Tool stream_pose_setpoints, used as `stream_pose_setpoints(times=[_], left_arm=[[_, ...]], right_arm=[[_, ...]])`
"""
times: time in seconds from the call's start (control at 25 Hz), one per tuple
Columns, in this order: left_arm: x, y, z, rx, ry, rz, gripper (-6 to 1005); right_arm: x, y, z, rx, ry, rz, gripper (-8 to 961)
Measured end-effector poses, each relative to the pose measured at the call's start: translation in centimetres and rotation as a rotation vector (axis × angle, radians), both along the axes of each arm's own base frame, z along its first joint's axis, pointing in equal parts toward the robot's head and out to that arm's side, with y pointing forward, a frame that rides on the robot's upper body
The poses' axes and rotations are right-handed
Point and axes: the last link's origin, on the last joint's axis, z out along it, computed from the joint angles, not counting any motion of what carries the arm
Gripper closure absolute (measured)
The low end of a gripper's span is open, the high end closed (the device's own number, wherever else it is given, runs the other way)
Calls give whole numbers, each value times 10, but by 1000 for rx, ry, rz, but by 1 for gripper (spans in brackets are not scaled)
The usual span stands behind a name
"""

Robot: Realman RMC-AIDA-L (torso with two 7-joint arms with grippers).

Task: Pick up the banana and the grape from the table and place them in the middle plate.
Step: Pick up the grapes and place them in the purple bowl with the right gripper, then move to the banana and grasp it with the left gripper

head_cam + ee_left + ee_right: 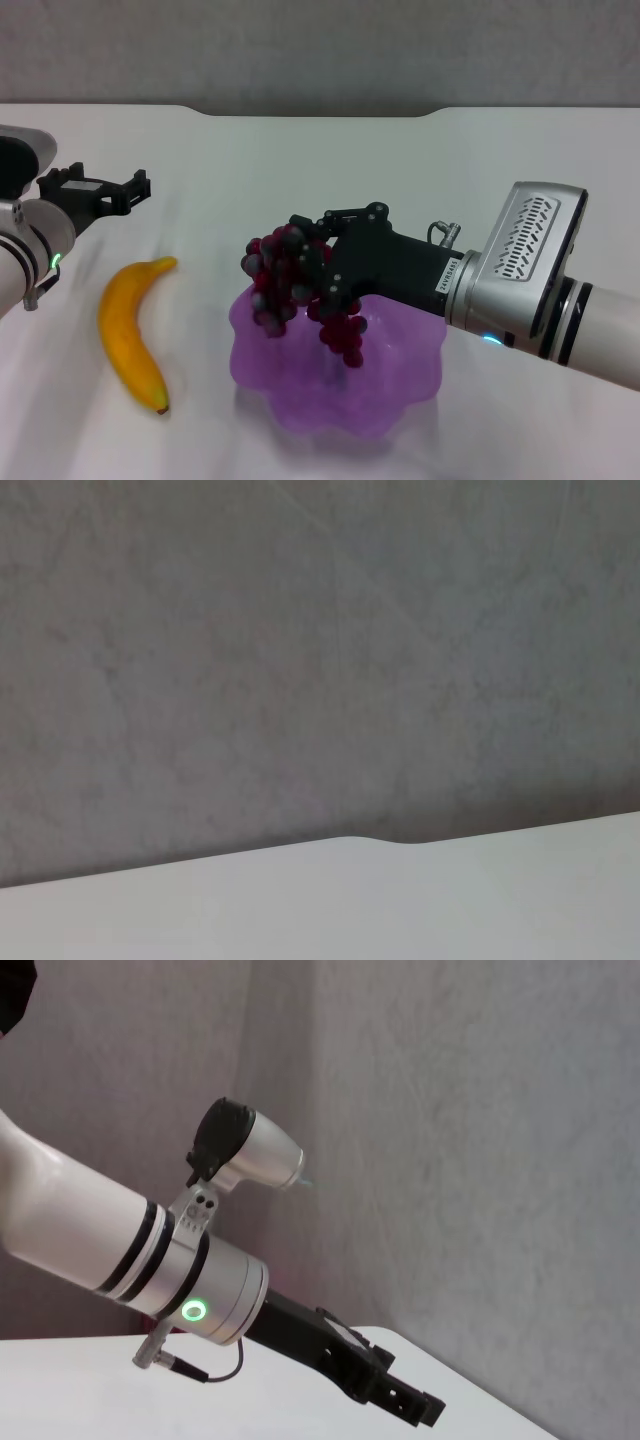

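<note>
Head view: the right hand (312, 262) reaches in from the right edge toward the centre of the frame, its fingers clamped on the grape (300, 285). The bunch hangs from the hand above the plate (400, 385), most of it over the plate's upper left rim, with a lower cluster dangling over the bowl's inside. Whether any berry touches the plate cannot be told. The plate sits on the white desk (520, 160) at lower centre, its scalloped rim facing up.

The banana (132, 335) lies flat on the desk at lower left, just beside the plate but apart from it, one dark tip pointing toward the bottom edge and the other end curving toward the upper right.

The left hand (138, 190) is at the upper left of the frame, above the desk and up-left of the banana, well apart from the grape. Its black fingers stand apart and grip nothing.

Left wrist view: only a grey wall (320, 650) fills most of the frame, with the desk's far edge and its notch along the bottom.

Right wrist view: the left arm (120, 1250) comes in from the left edge, and its black hand sits at bottom centre over the desk, against the same grey wall.
</note>
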Motion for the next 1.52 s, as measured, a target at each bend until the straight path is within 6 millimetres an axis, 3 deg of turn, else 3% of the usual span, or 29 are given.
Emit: stream_pose_setpoints(times=[0.56,0.76,0.92,1.2,1.52], left_arm=[[-3,-1,-1,-3,1,9,223],[-3,-1,-1,-3,1,9,224],[-3,-1,-1,-3,1,9,225],[-4,-2,-1,-3,1,10,226],[-5,-3,-1,-3,1,14,228]], right_arm=[[5,0,-2,-12,-12,-15,820],[5,1,-2,-9,-11,-17,640],[4,4,1,3,7,-28,435],[7,18,17,71,47,-82,149],[35,45,65,204,159,-220,62]])
